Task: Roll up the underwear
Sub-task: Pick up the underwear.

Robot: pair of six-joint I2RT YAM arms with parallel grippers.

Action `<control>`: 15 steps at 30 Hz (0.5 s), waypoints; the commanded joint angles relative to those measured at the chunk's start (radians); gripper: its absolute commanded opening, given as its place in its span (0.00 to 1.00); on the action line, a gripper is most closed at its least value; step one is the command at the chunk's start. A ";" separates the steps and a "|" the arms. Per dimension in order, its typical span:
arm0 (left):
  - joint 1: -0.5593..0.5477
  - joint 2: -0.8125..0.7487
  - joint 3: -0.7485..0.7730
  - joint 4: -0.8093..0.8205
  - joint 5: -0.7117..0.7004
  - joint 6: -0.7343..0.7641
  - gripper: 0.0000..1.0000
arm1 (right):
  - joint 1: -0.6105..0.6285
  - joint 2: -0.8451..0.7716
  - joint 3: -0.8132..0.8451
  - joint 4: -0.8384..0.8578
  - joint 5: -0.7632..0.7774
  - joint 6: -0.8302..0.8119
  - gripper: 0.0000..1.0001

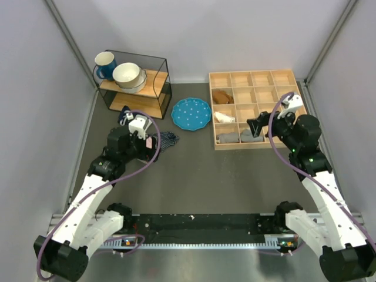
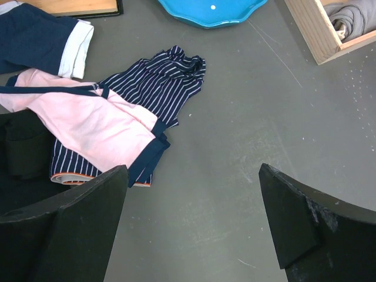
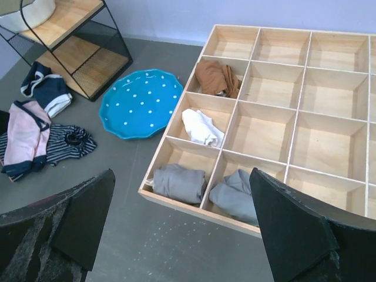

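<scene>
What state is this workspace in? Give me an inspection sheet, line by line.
Surface: dark grey table, scuffed, with white specks.
Job's things: pink underwear not rolled, lying over the striped garment.
Clutter: navy garment beside them; blue dotted plate; wooden tray holding a brown roll, a white roll and grey rolls; wire rack with mug and bowl.
Grippers: left tool open, empty, beside the underwear; right tool open, empty, at the tray's near edge.
Cables: a purple cable loops along each arm.
Surroundings: plain grey walls.
</scene>
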 commanded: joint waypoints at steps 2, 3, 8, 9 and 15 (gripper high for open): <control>0.004 -0.004 -0.009 0.047 -0.001 0.015 0.99 | -0.015 0.009 0.030 0.028 -0.070 0.037 0.99; 0.004 -0.004 -0.009 0.048 0.005 0.017 0.99 | -0.015 0.018 0.050 0.017 -0.125 0.027 0.99; 0.004 -0.005 -0.008 0.053 0.039 0.014 0.99 | -0.015 0.067 0.082 0.006 -0.231 -0.074 0.99; 0.004 -0.007 -0.008 0.056 0.041 0.012 0.99 | -0.015 0.069 0.052 0.021 -0.263 -0.078 0.99; 0.004 0.001 -0.009 0.061 0.041 0.008 0.99 | -0.021 0.055 -0.059 0.071 -0.362 -0.224 0.99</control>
